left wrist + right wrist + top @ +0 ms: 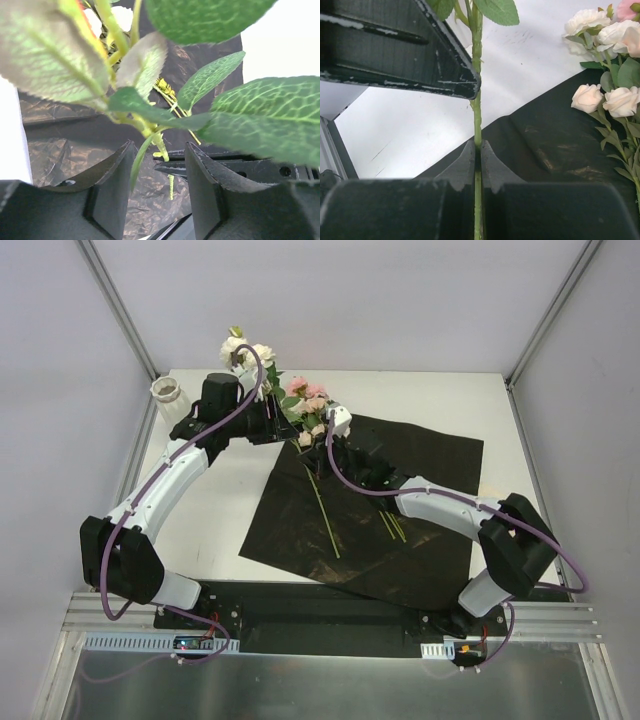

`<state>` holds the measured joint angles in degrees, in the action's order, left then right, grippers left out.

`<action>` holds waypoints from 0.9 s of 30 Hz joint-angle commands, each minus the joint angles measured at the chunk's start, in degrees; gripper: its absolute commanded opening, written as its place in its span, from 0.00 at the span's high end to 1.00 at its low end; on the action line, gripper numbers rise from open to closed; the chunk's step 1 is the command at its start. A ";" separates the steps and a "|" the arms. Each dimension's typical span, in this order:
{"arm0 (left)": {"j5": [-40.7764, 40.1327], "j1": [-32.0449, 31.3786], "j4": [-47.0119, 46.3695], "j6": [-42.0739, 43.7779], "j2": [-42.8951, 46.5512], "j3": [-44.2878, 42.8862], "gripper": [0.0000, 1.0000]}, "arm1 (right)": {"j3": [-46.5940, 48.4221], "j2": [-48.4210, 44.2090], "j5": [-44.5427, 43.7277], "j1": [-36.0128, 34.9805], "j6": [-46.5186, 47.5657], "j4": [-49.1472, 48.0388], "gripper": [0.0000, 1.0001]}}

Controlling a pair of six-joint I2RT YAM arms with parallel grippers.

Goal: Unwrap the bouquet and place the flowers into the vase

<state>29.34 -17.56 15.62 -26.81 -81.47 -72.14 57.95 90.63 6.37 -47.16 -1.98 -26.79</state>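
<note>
Pinching a flower stem [477, 120] whose blooms [245, 348] point far-left, right fingers [492, 165] press together; left fingers [205, 180] gape around leaves [150, 107].

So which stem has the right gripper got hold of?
The lone green stem clamped in the right gripper; the other roses sit off to the side, partly over the black paper, ungripped.

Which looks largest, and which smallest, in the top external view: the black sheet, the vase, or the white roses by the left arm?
1. black sheet, clearly largest.
2-3. Unsure: white roses and vase look alike, and the roses seem raised nearer the camera.
</note>
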 commanded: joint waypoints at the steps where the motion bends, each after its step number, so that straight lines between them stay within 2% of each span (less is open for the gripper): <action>1: -0.52 0.42 -0.59 -0.61 1.23 -0.63 0.58 | 3.22 -0.54 -1.18 -1.35 1.45 -5.21 1.00; 9: 2.03 0.34 -0.50 -0.79 -0.53 -0.99 0.76 | 3.74 -0.37 -2.68 -2.68 3.12 -4.59 1.00; 12: 2.30 0.34 -0.59 -0.18 -0.01 -1.16 0.91 | 4.01 -0.54 -1.98 -2.85 3.56 -3.63 0.99; 13: 1.25 0.25 -0.50 0.70 0.43 -1.25 1.00 | 4.10 -0.89 -2.06 -2.94 3.56 -3.36 0.97; 14: 0.02 0.16 -0.50 1.23 0.96 -1.25 1.00 | 4.18 -0.98 -2.06 -2.85 3.30 -2.93 0.93; 15: -1.47 -0.01 -0.50 2.10 2.79 -1.08 1.00 | 4.27 -1.16 -2.41 -2.94 3.12 -2.57 0.78; 16: -6.62 -0.80 -0.50 4.11 3.85 -0.73 1.00 | 4.27 -1.85 -2.85 -2.85 2.86 -2.13 0.73; 21: -21.76 -1.77 -0.33 4.49 13.42 -0.54 1.00 | 0.85 -6.68 -9.53 -2.85 4.16 0.42 0.46; 24: -33.10 -1.77 0.90 4.66 18.69 -1.86 1.00 | -0.82 -10.90 -13.22 -2.85 6.89 3.13 0.45; 26: -38.11 -1.77 2.04 6.59 20.29 -5.80 1.00 | -1.09 -13.54 -15.76 -2.85 9.61 5.94 0.45; 27: -43.09 -1.77 3.70 7.29 20.73 -7.65 1.00 | -1.09 -14.16 -16.47 -2.77 10.41 6.74 0.44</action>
<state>4.69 -19.09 18.31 -23.07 -65.54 -72.64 57.01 82.28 -3.86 -49.87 3.44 -22.20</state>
